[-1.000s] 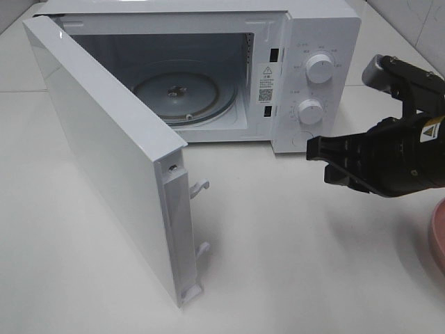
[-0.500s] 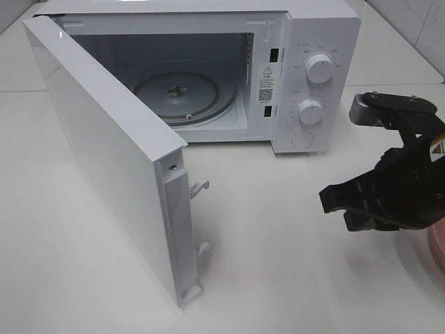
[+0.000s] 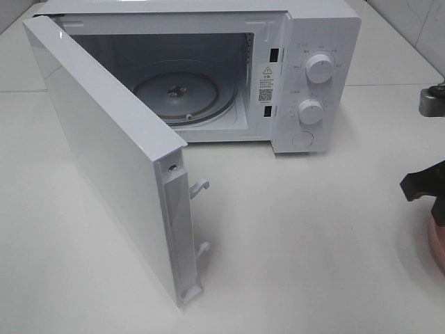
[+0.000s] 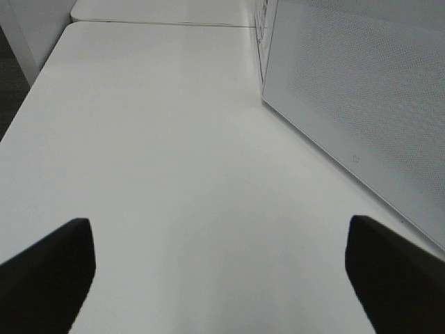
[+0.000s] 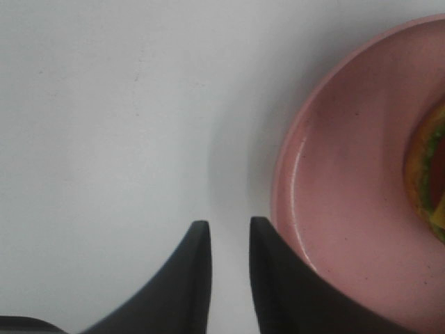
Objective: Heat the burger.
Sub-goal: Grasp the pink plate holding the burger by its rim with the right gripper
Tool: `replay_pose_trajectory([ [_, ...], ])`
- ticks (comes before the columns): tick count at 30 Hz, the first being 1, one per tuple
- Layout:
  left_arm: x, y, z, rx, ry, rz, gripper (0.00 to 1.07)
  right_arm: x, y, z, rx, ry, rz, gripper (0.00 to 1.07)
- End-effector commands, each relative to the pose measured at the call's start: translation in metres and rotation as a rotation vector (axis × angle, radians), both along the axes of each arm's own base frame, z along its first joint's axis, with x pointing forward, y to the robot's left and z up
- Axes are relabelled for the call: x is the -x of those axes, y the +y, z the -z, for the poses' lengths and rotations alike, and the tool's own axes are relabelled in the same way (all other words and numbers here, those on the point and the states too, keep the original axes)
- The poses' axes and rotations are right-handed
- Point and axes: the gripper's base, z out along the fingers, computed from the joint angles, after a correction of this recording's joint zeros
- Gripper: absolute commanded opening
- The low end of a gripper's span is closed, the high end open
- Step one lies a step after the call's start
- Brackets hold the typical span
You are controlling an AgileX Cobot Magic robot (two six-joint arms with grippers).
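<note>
The burger (image 5: pixel 431 174) lay on the pink plate (image 5: pixel 348 167), with only an edge of orange bun and its green and red layers showing at the border of the right wrist view. The plate sat on the white tabletop (image 3: pixel 299 243), off the control-panel side of the microwave (image 3: pixel 323 28) and well forward of it (just a sliver of pink rim showed in the high view). The right pincer (image 5: pixel 229 223) hung over bare tabletop just beside the plate's rim, on the side toward the microwave. Its two dark fingers stood a narrow gap apart with nothing between them.

The microwave's door (image 3: pixel 104 146) stood swung wide open on the side away from the panel. The round glass turntable (image 3: pixel 184 94) was in plain view in the cavity, and two white knobs (image 3: pixel 320 67) sat one above the other on the panel. The left pincer (image 4: pixel 219 220) hovered low over the tabletop beside the perforated outer face of the microwave's door, its fingers spread wide and gripping nothing.
</note>
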Motion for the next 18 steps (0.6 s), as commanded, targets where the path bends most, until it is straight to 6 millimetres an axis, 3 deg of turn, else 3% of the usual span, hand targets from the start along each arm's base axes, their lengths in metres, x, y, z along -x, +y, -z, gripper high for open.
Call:
replay_pose_trajectory([
  [1,0.000,0.000,-0.001,-0.002,-0.019,0.003,0.90,0.000,-0.011,-0.002,0.013,0.005,0.018,0.36],
  [2,0.000,0.000,-0.001,-0.002,-0.019,0.003,0.90,0.000,-0.011,-0.002,0.013,0.005,0.018,0.36],
  [3,0.000,0.000,-0.001,-0.002,-0.019,0.003,0.90,0.000,-0.013,-0.002,0.013,0.003,0.027,0.48],
  [4,0.000,0.000,-0.001,-0.002,-0.019,0.003,0.90,0.000,-0.013,-0.002,0.013,0.003,0.027,0.48],
  [5,0.000,0.000,-0.001,-0.002,-0.019,0.003,0.90,0.000,-0.014,-0.003,0.014,0.001,0.023,0.56],
  [6,0.000,0.000,-0.001,-0.002,-0.019,0.003,0.90,-0.001,-0.016,-0.003,0.019,-0.001,0.012,0.71],
  [7,0.000,0.000,-0.001,-0.002,-0.019,0.003,0.90,-0.001,-0.016,-0.003,0.019,-0.001,0.012,0.71],
  [9,0.000,0.000,-0.001,-0.002,-0.019,0.003,0.90,-0.001,-0.020,-0.003,0.022,-0.005,0.022,0.89],
  [12,0.000,0.000,-0.001,-0.002,-0.019,0.003,0.90,-0.001,-0.024,-0.003,0.025,-0.004,0.037,0.95],
  [18,0.000,0.000,-0.001,-0.002,-0.019,0.003,0.90,-0.002,-0.025,-0.002,0.032,-0.002,0.027,0.92],
])
